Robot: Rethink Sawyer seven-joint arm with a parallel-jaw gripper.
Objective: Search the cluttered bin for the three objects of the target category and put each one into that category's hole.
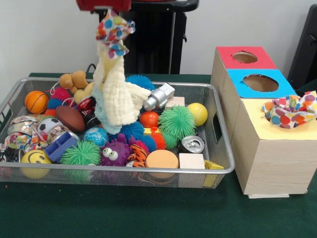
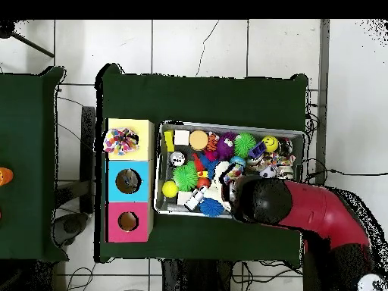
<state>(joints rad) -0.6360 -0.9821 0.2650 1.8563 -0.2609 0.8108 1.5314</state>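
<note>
Above the cluttered bin (image 1: pixel 218 106), the tool (image 1: pixel 110 11) lifts a spotted cloth, a pale yellow one hanging beneath it; one spotted cloth (image 1: pixel 290 110) already fills the yellow hole, so perhaps two remain.

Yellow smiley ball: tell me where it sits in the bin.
In the front view the yellow smiley ball lies in the cluttered bin's near left corner, beside the green spiky ball.
</note>
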